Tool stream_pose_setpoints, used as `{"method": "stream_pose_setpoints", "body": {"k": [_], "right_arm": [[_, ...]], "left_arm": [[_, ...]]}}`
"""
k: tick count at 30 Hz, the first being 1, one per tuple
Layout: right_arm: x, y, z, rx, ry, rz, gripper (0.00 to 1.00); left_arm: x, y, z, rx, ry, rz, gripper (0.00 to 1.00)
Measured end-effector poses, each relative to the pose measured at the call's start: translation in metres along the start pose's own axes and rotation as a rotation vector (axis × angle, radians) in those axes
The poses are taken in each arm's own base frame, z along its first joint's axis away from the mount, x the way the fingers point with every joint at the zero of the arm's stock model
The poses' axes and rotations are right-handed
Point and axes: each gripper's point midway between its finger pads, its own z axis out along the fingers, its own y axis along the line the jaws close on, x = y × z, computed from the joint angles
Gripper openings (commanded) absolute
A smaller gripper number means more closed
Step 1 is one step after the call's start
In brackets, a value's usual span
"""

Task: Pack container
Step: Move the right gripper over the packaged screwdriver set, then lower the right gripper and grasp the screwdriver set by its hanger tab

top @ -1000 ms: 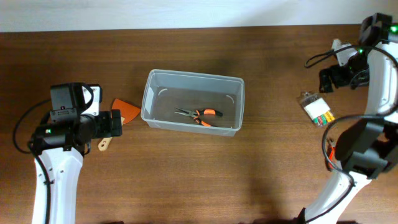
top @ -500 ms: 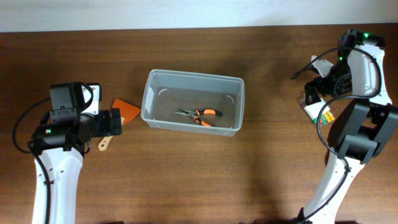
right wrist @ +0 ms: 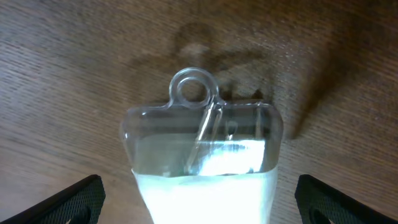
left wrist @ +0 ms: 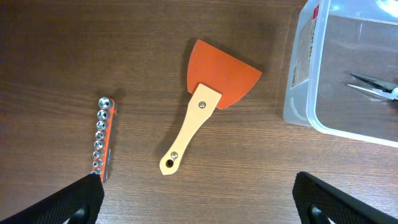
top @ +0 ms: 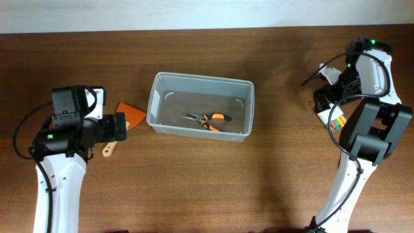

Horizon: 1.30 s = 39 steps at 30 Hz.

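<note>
We see the clear rectangular plastic tub [top: 202, 77] at mid-table, long axis left-right, partly cut off in the left wrist view, orange-handled pliers [top: 208, 119] inside; the left gripper [left wrist: 202, 202], jaws wide apart, is near an orange wooden-handled scraper [left wrist: 214, 87], and the right gripper [right wrist: 199, 199], jaws apart too, is over a clear plastic pack [right wrist: 202, 143].

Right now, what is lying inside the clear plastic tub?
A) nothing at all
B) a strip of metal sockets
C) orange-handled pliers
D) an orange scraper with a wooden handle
C: the pliers lie on the floor of the container, while the scraper and the socket strip rest on the table outside it.
</note>
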Motion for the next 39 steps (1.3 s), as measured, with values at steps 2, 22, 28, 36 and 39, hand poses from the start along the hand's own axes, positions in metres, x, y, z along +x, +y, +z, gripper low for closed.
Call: {"method": "stream_pose_setpoints", "body": {"k": [2,22,28,36,39], "right_arm": [[-0.001,-0.002,0.000,0.007,-0.004,-0.001,0.99],[-0.001,-0.008,0.025,0.063,-0.033,0.021,0.99],[-0.002,-0.008,0.025,0.066,-0.038,0.038,1.00],[-0.004,-0.010,0.025,0.063,-0.058,0.057,0.89],[-0.005,-0.011,0.025,0.064,-0.062,0.062,0.80]], "left_arm": [[0.000,0.000,0.000,0.000,0.000,0.000,0.99],[0.000,0.000,0.000,0.000,0.000,0.000,0.99],[0.003,0.000,0.000,0.001,0.012,0.000,0.99],[0.005,-0.002,0.000,0.013,0.020,0.000,0.99],[0.005,-0.002,0.000,0.013,0.022,0.000,0.99]]}}
